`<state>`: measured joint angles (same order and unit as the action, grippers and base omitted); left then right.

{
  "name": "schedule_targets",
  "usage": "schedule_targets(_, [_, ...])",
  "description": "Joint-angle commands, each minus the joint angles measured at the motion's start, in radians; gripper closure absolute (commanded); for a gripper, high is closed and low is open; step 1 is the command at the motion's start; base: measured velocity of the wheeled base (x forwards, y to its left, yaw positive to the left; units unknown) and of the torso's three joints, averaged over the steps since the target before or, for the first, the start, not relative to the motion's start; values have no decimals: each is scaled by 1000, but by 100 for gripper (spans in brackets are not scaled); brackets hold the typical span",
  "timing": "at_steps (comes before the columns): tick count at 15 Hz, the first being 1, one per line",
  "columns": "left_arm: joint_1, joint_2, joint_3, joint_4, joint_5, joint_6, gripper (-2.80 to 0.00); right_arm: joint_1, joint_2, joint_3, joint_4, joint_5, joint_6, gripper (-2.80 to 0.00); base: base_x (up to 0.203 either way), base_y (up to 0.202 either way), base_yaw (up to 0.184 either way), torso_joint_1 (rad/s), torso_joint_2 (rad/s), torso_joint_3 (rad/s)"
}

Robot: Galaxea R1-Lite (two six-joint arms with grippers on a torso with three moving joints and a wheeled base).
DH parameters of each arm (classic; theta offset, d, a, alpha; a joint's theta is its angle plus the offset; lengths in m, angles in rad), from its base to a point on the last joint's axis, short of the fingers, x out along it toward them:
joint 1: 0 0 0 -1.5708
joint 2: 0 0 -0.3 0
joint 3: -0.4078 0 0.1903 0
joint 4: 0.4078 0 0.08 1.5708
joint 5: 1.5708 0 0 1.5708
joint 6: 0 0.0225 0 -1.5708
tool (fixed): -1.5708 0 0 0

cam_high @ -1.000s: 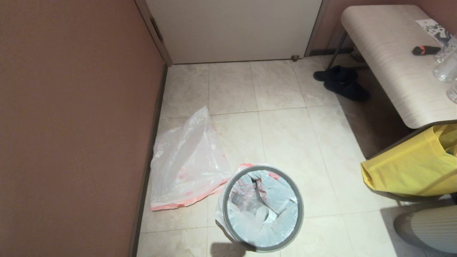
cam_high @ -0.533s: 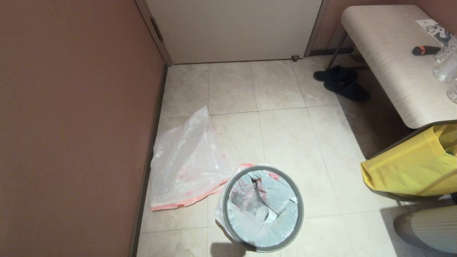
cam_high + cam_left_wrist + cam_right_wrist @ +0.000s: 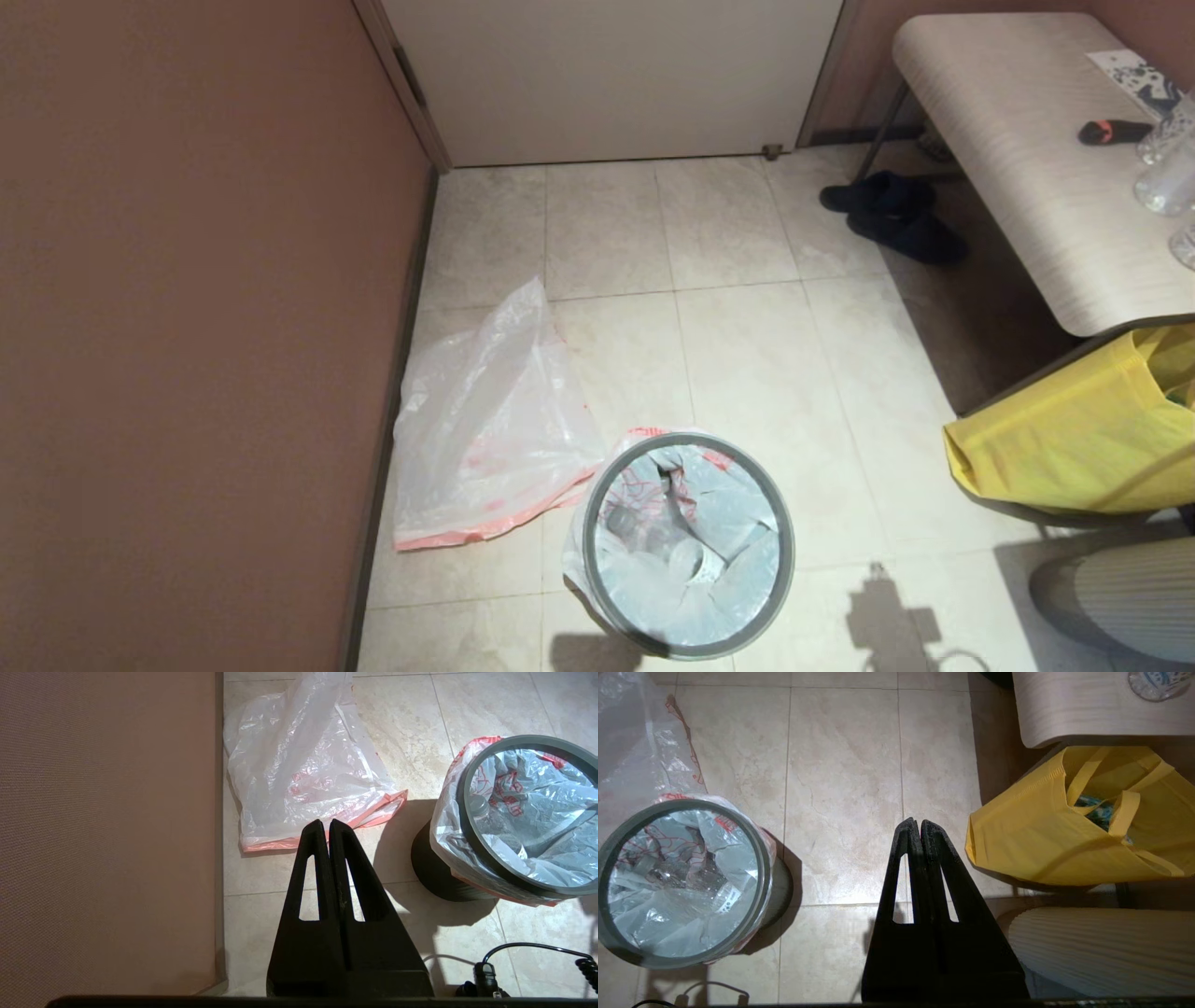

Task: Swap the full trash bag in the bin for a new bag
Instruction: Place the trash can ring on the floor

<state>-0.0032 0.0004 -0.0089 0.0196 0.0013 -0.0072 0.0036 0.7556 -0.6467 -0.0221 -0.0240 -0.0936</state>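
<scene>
The small round black bin (image 3: 688,546) with its grey ring rim stands on the tiled floor (image 3: 747,355), the full translucent white trash bag (image 3: 686,541) inside. The limp new bag (image 3: 490,429) lies flat just beside it, by the wall. Left gripper (image 3: 329,823) and right gripper (image 3: 914,822) hang above the floor, fingers pressed together, holding nothing.

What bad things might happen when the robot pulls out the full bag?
The grey ring clamps the full trash bag, so the thin plastic might tear. The bin is small and might tip. The new bag lies limp right beside it and might get dragged.
</scene>
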Motion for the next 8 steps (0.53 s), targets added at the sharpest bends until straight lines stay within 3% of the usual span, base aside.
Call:
schedule_targets(1, [0, 1, 0, 0, 0, 0, 0, 2, 282, -84, -6, -2, -8, 0, 0, 0, 0, 0, 0, 0])
schedule_targets(4, [0, 0, 0, 0, 0, 0, 0, 42, 491, -179, -10, -4, -10, 0, 0, 0, 0, 0, 0, 0])
schedule_targets(6, [0, 1, 0, 0, 0, 0, 0, 151, 601, -202, -7, -22, 12, 0, 0, 0, 0, 0, 0, 0])
schedule_targets(8, [0, 0, 0, 0, 0, 0, 0, 285, 710, -240, -10, -100, 54, 0, 0, 0, 0, 0, 0, 0])
